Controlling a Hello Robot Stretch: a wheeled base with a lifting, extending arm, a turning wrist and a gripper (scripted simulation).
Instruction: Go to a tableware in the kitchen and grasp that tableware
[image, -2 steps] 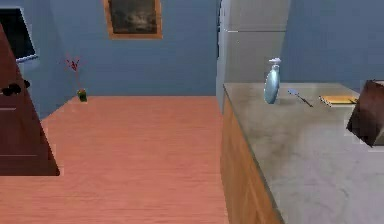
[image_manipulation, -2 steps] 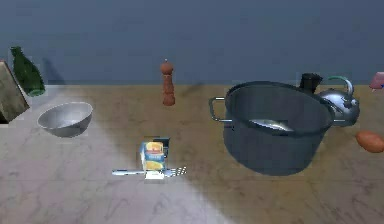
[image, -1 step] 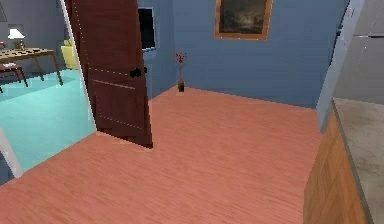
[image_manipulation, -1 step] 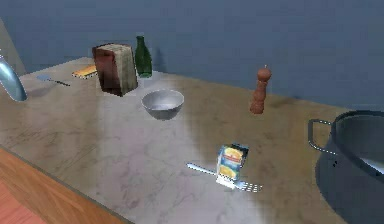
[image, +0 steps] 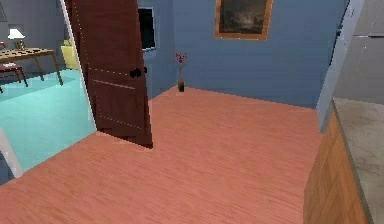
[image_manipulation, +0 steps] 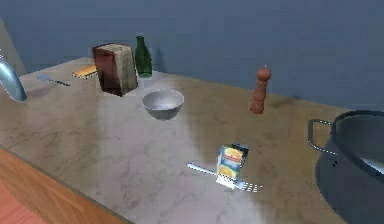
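Observation:
A white bowl (image_manipulation: 163, 102) stands near the middle of a pale marble countertop (image_manipulation: 90, 140) in the arm side view. A silver fork (image_manipulation: 225, 178) lies closer to the counter's near edge, next to a small yellow and blue box (image_manipulation: 233, 163). Another thin utensil (image_manipulation: 55, 80) lies at the counter's far left.
On the counter are a brown block (image_manipulation: 116, 68), a green bottle (image_manipulation: 144, 57), a wooden pepper mill (image_manipulation: 261, 90), a dark pot (image_manipulation: 355, 150) and a faucet (image_manipulation: 10, 75). The forward view has an open brown door (image: 112, 65), a floor vase (image: 180, 75), a painting (image: 243, 17) and a counter (image: 345, 170).

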